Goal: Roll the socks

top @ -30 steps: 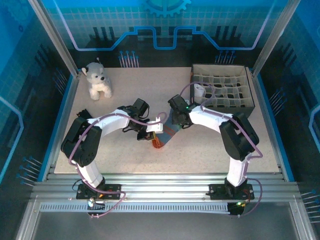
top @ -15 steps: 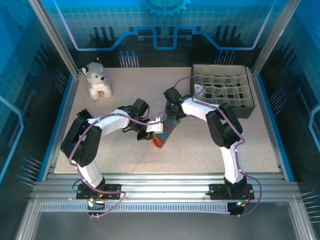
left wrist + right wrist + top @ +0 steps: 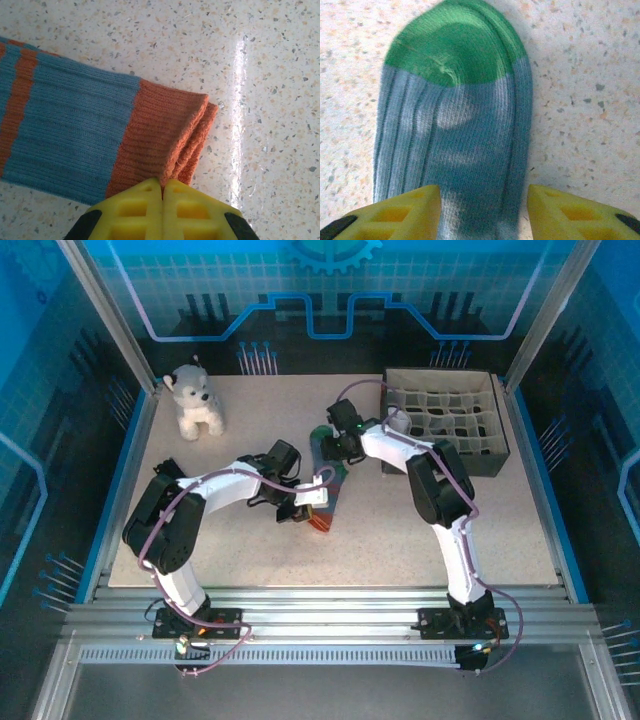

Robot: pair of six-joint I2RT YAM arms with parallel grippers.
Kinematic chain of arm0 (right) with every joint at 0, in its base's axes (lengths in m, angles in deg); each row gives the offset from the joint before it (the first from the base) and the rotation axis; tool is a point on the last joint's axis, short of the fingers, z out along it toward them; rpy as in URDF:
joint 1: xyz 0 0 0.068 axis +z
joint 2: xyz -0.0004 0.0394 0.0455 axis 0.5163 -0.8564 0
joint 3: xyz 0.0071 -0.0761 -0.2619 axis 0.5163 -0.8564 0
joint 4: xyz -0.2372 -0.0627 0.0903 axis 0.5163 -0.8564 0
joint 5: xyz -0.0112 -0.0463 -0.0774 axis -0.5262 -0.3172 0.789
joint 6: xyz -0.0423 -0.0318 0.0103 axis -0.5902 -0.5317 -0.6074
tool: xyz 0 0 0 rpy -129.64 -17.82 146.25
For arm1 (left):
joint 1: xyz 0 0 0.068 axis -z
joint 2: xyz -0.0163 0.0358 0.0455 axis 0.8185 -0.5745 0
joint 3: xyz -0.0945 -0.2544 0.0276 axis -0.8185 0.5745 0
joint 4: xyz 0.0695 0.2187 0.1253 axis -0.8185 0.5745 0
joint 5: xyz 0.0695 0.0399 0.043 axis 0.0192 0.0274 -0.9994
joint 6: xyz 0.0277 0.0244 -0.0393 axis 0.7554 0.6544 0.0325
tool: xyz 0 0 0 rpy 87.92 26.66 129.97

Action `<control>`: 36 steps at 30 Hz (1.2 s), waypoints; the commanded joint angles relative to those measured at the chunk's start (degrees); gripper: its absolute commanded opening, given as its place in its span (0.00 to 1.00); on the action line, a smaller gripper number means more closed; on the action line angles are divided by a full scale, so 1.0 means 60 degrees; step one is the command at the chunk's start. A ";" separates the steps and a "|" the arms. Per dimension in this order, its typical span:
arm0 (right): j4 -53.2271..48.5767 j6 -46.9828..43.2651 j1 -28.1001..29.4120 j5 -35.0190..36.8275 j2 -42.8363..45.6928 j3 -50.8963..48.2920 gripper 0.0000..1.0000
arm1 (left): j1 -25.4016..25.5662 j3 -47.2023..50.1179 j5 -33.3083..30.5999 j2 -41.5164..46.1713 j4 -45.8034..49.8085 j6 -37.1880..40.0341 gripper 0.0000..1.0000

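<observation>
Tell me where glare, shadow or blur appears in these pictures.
Left wrist view: a bright glare streak on the table, right of the orange cuff of the blue sock; the knit is sharp. Right wrist view: a pale light patch on the sock below its green toe; the yellow fingers look slightly soft. Top external view: even light, no strong glare.

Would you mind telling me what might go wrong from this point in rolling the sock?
1. The left gripper pinches only the very edge of the orange cuff, so a pull may slip it free.
2. The right gripper is open over the sock below its green toe; closing there would probably bunch the fabric rather than start a tidy roll.
</observation>
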 commanded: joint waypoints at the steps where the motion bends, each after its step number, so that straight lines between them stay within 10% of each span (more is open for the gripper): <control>1: 0.1181 -0.1071 -0.0059 -0.0851 0.1593 -0.1251 0.50 | 0.0041 -0.0250 0.0119 -0.0254 0.0370 -0.0217 0.00; 19: 1.1154 -0.3391 0.2143 -0.2291 0.5861 -1.1201 0.52 | -0.0563 -0.1999 0.1736 -0.1125 0.2228 -0.1020 0.00; 36: 1.2661 -0.4517 0.2419 -0.2442 0.5067 -1.1730 0.63 | -0.0779 -0.2562 0.2251 -0.1590 0.3007 -0.1227 0.00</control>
